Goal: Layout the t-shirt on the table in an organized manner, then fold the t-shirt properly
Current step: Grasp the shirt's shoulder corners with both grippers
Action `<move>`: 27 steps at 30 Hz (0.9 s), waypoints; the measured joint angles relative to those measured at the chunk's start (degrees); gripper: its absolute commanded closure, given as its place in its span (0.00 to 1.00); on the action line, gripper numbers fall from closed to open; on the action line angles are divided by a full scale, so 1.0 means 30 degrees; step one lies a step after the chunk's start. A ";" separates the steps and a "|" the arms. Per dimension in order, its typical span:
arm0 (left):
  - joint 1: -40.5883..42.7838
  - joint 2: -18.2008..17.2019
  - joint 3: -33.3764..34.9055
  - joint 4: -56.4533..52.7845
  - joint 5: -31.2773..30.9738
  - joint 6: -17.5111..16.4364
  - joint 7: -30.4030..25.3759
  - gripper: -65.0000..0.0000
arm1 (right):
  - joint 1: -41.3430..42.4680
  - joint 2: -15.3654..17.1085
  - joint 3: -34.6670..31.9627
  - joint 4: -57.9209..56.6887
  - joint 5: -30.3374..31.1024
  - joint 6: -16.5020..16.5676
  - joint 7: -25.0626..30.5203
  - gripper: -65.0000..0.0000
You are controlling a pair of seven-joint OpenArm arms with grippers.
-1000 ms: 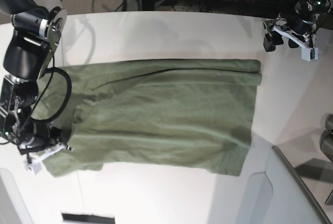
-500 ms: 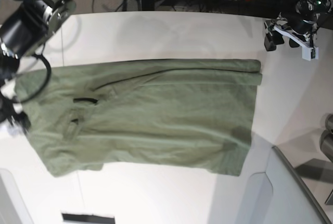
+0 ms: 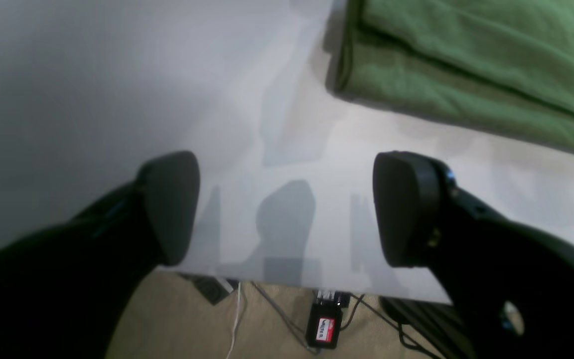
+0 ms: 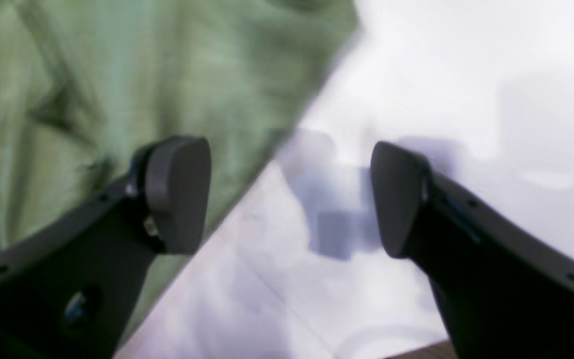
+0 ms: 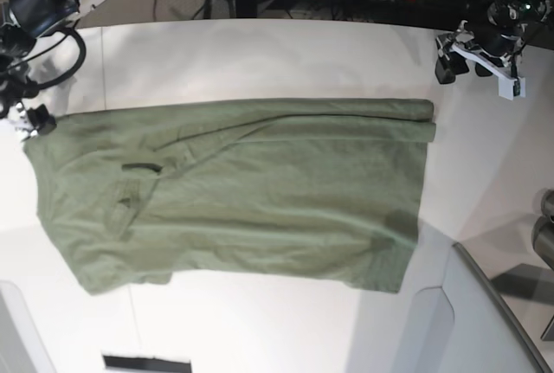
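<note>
Black arms with looping cables; left end effector (image 3: 287, 209) — matte rounded pads.

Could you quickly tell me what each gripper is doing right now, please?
Left gripper: open, empty, over the bare table beside the t-shirt.
Right gripper: open, holding nothing, at the t-shirt's edge.

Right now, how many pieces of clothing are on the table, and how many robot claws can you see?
T-shirt: 1, olive green, spread on the white table
Claws: 2, the left gripper and the right gripper, both open and empty
Total: 3
</note>
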State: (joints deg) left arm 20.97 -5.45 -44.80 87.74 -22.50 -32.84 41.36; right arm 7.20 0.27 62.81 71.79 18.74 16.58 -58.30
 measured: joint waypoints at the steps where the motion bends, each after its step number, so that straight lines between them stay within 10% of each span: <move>1: 0.0007 0.0015 0.0000 0.0000 0.0000 0.0000 -0.0007 0.19 | 0.0007 0.0058 0.0007 -0.0707 0.0044 0.0102 0.0240 0.27; 17: 0.0095 0.0051 -0.0036 0.0000 0.0000 0.0000 -0.0007 0.19 | 0.1217 0.3366 -0.0095 -0.7439 0.4357 0.0612 0.2973 0.28; 27: -0.0270 0.0124 -0.0036 0.0000 0.0000 0.0000 0.0015 0.19 | 0.1399 0.3257 -0.0095 -0.7584 0.3803 0.0291 0.2936 0.63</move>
State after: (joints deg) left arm 20.16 -5.08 -44.91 87.74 -22.50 -32.84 41.41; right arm 11.40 10.04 62.52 49.04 30.15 17.45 -49.50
